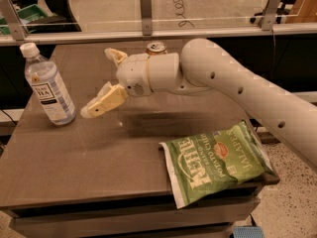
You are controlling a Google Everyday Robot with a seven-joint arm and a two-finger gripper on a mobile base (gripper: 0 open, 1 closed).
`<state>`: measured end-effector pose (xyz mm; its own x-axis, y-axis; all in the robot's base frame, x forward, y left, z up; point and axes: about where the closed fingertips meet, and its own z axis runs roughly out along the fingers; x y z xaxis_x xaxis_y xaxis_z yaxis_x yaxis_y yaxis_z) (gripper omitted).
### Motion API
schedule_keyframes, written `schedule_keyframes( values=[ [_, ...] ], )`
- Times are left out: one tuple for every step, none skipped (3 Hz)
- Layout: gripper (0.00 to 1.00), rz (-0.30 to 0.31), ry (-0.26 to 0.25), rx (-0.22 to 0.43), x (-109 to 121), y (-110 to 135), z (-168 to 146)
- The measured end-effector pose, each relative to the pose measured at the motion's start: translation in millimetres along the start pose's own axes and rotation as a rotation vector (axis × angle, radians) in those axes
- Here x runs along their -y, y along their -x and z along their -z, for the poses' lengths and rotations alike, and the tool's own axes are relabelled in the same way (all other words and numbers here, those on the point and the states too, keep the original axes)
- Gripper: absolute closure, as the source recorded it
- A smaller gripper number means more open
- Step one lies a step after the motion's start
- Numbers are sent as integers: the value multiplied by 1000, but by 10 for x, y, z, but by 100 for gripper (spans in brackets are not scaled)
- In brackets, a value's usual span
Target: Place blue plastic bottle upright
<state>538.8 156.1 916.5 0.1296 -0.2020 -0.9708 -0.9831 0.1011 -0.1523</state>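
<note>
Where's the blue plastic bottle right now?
Far left of the camera view, the blue plastic bottle stands on the table, with the gripper, jaws open, beside it.

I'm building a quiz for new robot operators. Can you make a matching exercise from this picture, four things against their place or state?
1. blue plastic bottle
2. gripper
3. drink can
4. chip bag

A. far side of the table, partly hidden behind the arm
B. open, beside the bottle, apart from it
C. lying flat at the front right corner
D. standing near the left edge, cap up

Pairs: 1-D, 2-B, 3-A, 4-C
</note>
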Motion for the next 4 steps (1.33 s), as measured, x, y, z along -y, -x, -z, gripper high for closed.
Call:
schedule_keyframes(
  values=[
    [0,5,-20,-45,21,-18,353],
    [0,4,-51,-91,10,-58,790],
    [0,-1,-108,-124,-10,-87,1319],
    [0,-5,-122,-129,-9,-110,1409]
  ],
)
